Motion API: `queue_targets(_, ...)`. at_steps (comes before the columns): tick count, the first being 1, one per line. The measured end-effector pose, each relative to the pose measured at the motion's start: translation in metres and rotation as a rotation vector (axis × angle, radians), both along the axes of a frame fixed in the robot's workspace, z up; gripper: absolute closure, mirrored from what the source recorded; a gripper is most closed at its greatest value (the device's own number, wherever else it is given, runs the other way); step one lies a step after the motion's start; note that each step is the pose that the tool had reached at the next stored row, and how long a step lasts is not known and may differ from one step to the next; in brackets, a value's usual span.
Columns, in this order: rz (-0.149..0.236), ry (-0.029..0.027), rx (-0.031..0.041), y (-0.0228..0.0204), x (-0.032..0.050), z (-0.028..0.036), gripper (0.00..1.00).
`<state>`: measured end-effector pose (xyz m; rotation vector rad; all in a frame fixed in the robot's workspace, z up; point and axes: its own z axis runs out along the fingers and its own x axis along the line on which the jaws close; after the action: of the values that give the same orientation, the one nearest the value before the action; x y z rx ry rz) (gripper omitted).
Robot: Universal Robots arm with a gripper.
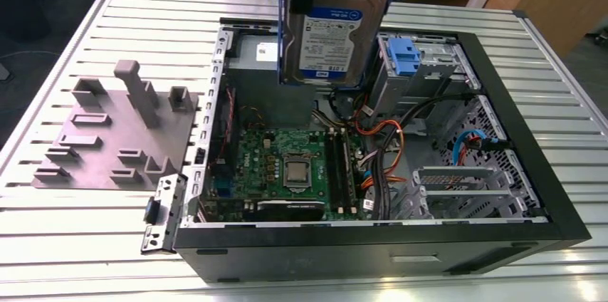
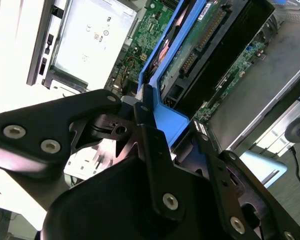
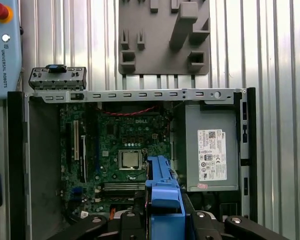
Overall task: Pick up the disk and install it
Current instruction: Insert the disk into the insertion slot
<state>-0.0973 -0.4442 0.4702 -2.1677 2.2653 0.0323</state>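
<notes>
Disk [image 1: 332,28]: silver drive with a white-and-blue label facing the exterior view and a blue carrier frame [image 3: 164,187] around its edges. It is held upright over the far side of the open computer case [image 1: 532,231]. My gripper [image 2: 165,125] is clenched on the frame's end. The case lies on the slatted table [image 1: 76,245]. A grey box [image 3: 210,145] with a white printed sticker sits in one case corner. A grey block plate [image 1: 114,138] lies by the table's edge at the exterior view's left.

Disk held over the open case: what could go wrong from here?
1. The hand grips the disk by the end of its blue carrier. A slip could drop it onto the motherboard below.
2. Loose cables lie beside the drive bay and might snag the disk going in.
</notes>
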Motion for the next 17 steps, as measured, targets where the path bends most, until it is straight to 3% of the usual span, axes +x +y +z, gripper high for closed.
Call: queue_targets(17,0.000,0.0000,0.0000,-0.0149,0.0000,0.0000,0.63)
